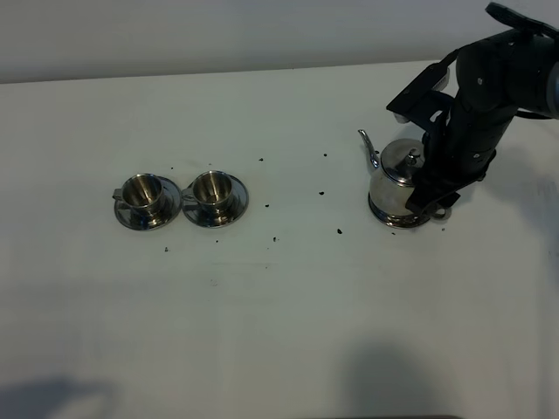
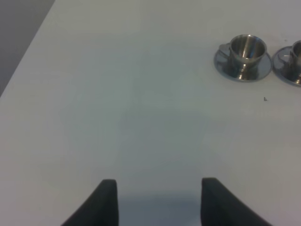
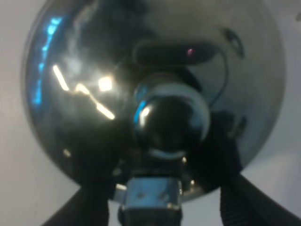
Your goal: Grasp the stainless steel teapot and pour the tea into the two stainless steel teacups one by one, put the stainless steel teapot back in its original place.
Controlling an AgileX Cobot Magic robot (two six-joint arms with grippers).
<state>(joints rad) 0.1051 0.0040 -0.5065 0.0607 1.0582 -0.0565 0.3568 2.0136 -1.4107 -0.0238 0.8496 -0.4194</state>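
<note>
Currently the right pincer (image 1: 434,197) stands released at the handle side of the stainless steel teapot (image 1: 393,182), near the right edge of the desk (image 1: 279,305); the left pincer (image 2: 159,190) is likewise released.

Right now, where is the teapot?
In the exterior high view, the stainless steel teapot stands on the table at right, by the right end effector.

White tabletop (image 1: 279,332), matte and plain. Small dark specks (image 1: 339,231) lie scattered loosely across its middle. A pale grey wall (image 1: 218,30) stands behind the far edge. Soft shadows (image 1: 52,397) fall along the near edge.
</note>
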